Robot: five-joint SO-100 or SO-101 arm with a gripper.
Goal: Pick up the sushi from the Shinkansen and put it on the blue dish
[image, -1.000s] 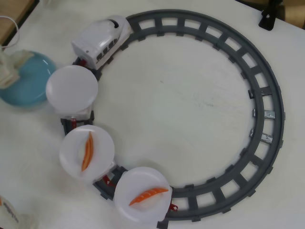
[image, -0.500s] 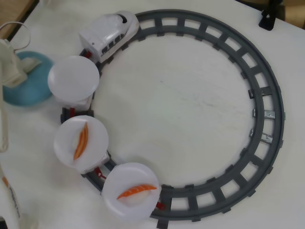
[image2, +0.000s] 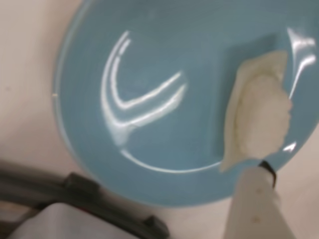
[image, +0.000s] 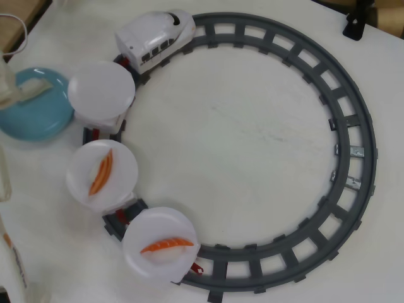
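Observation:
The blue dish (image: 38, 117) lies at the left of the overhead view and fills the wrist view (image2: 149, 99). My gripper (image: 30, 91) reaches in from the left edge over the dish. It is shut on the sushi (image2: 261, 117), a pale cream oblong piece, and holds it just above the dish's right part, where it casts a shadow. One white finger (image2: 256, 204) shows under the sushi; the other is hidden. The white Shinkansen (image: 154, 38) stands on the track at the top left, with an empty white plate (image: 101, 88) behind it.
The grey circular track (image: 353, 126) rings the middle of the table. Two more white plates (image: 102, 175) (image: 161, 243) on it each carry an orange salmon piece. The first white plate's edge almost touches the blue dish. A dark clamp (image: 353, 26) sits at the top right.

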